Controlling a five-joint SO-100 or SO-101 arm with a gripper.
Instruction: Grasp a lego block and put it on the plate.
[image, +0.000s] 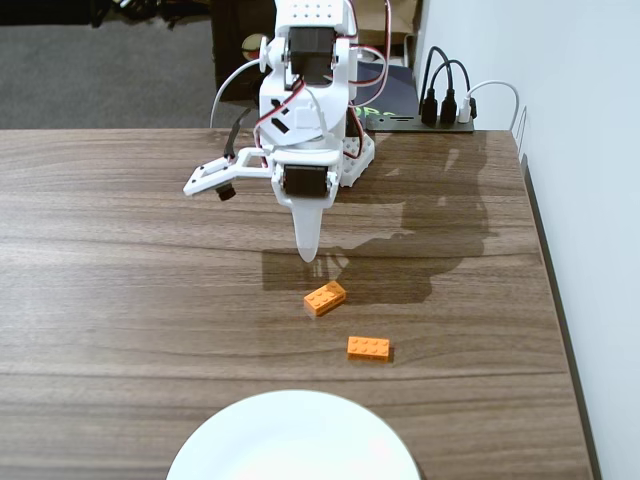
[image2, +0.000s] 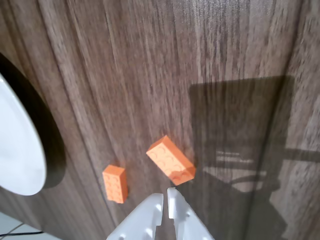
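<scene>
Two orange lego blocks lie on the wooden table. The nearer block (image: 325, 298) (image2: 171, 159) lies slanted just below my gripper tips. The other block (image: 369, 348) (image2: 115, 183) lies closer to the plate. The white plate (image: 294, 440) sits at the table's front edge in the fixed view, and at the left edge in the wrist view (image2: 17, 150). My white gripper (image: 309, 256) (image2: 165, 195) hangs above the table with its fingers together and nothing between them, short of the nearer block.
The arm's base (image: 345, 150) stands at the back of the table. A black power strip with plugs (image: 440, 115) lies behind it. The table's right edge (image: 555, 300) runs along a white wall.
</scene>
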